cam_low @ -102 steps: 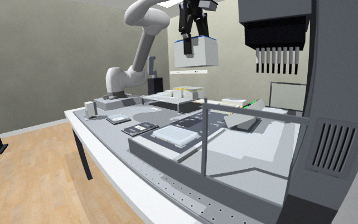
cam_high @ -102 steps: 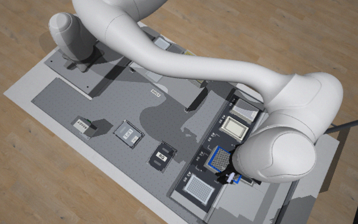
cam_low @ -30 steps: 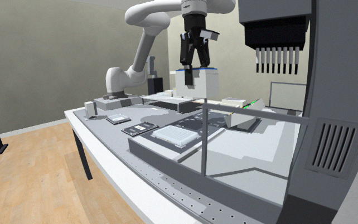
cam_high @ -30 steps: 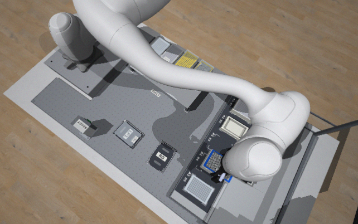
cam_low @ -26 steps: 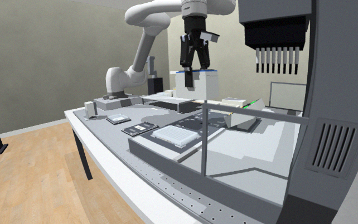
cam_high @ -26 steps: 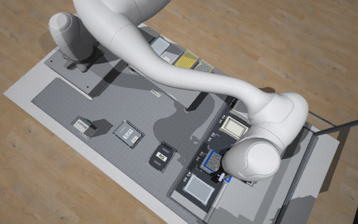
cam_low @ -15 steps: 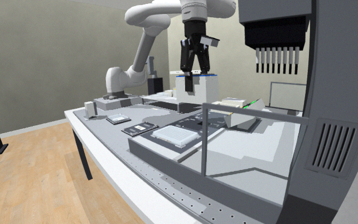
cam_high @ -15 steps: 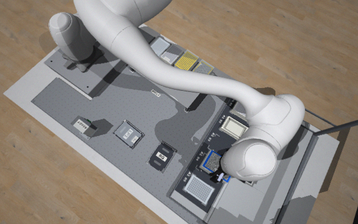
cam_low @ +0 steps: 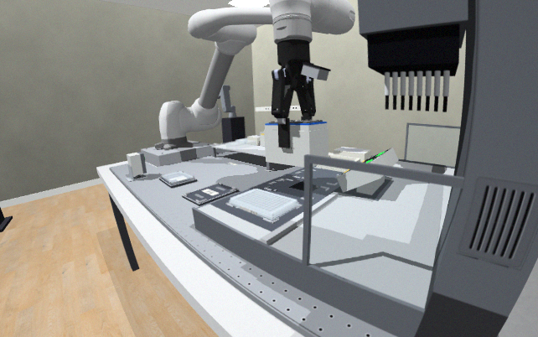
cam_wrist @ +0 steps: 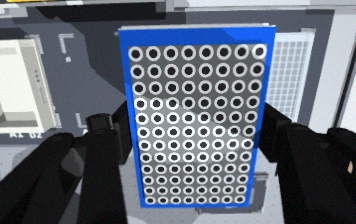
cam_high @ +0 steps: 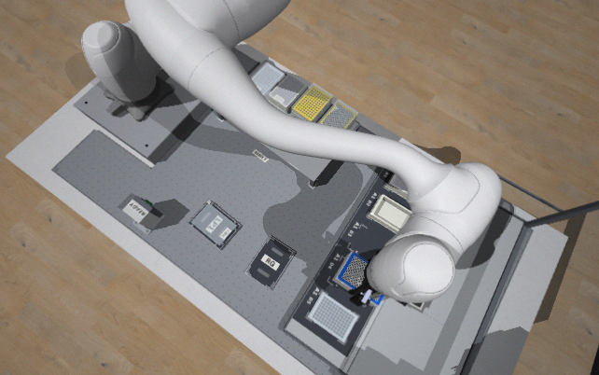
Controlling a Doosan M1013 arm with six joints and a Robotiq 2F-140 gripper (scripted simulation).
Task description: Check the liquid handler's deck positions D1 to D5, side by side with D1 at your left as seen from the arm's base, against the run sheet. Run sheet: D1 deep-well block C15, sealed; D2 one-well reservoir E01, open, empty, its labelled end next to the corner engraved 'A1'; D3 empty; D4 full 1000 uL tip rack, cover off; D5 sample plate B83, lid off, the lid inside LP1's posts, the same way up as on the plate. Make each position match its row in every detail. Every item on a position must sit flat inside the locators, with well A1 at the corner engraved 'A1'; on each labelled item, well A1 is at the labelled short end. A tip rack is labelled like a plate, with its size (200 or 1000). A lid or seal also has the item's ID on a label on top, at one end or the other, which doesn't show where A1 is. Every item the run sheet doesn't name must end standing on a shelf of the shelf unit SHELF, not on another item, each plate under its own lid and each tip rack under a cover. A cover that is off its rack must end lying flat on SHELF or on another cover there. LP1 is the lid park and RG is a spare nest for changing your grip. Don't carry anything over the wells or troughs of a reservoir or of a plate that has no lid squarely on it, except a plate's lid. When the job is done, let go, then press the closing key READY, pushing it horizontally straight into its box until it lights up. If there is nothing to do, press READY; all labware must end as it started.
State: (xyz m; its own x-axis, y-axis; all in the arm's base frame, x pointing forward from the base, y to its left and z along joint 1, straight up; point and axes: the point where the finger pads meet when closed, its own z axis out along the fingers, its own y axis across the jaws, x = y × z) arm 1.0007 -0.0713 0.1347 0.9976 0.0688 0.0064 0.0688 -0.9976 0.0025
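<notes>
Pincer [cam_wrist: 192,150] half-spread, clamped on blue tip rack [cam_wrist: 195,120], fingers on its long sides

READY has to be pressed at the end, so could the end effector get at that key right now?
Probably not yet. The end effector is shut on the blue tip rack over the deck, far from READY; nothing stands in front of the key, but the rack must go down first.
</notes>
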